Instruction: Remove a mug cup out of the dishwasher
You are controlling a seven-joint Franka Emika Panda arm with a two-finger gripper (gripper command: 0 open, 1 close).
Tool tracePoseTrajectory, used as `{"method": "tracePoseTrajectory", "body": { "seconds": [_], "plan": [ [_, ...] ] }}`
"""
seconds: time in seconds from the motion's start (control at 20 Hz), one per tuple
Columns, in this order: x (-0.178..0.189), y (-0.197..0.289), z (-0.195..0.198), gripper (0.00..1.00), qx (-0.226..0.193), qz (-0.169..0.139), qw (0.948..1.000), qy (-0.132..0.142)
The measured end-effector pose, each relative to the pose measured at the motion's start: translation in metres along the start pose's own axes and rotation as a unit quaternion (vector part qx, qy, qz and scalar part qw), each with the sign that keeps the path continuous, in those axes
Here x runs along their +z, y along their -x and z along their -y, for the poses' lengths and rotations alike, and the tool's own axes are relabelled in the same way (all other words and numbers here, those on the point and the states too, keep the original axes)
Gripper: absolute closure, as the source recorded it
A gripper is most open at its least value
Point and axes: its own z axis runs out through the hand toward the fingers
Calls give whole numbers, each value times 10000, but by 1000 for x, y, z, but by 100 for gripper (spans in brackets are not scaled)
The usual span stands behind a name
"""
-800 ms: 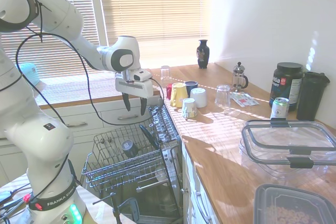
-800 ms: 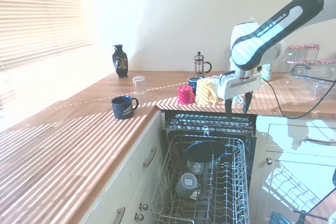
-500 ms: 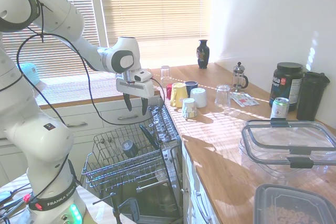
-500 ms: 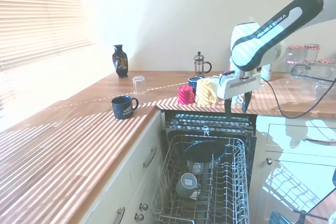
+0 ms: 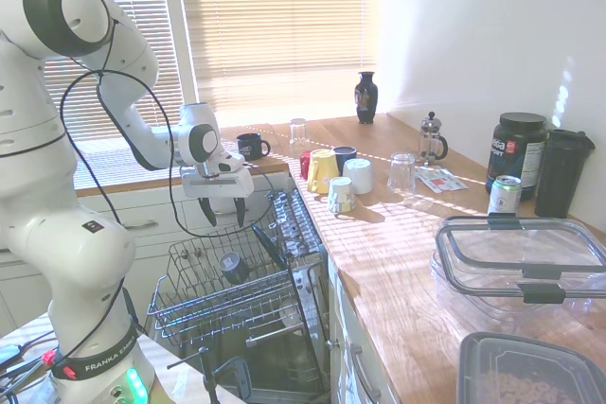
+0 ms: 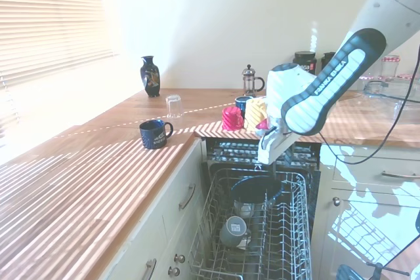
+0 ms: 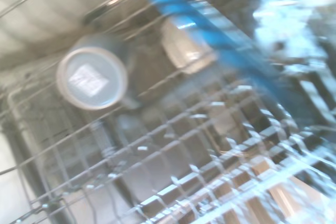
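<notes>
I have the dishwasher (image 5: 241, 314) standing open with its wire rack (image 6: 252, 254) pulled out, and my gripper (image 5: 220, 218) hangs above the rack's back half with its two dark fingers spread and nothing between them. The mug cup (image 5: 231, 265) sits in the rack upside down, its pale round base up (image 7: 92, 78), below the gripper and a little toward the rack's front, so I judge the next move to be mostly a straight drop with a small shift that way.
</notes>
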Motion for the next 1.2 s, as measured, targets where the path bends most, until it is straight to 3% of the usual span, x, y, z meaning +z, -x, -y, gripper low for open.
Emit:
{"method": "tracePoseTrajectory", "body": {
  "seconds": [0.2, 0.45, 0.7, 0.85, 1.0, 1.2],
  "plan": [
    [29, 31, 31, 0, -725, -103, 9973, 26],
    [65, 41, 67, 0, -1525, -114, 9880, 203],
    [108, 14, 90, 0, -1821, -117, 9826, 344],
    [142, 8, 101, 0, -1943, 20, 9801, 416],
    [173, 6, 105, 0, -2174, 157, 9743, 559],
    [197, -6, 109, 0, -2408, 366, 9683, 549]
  ]
}}
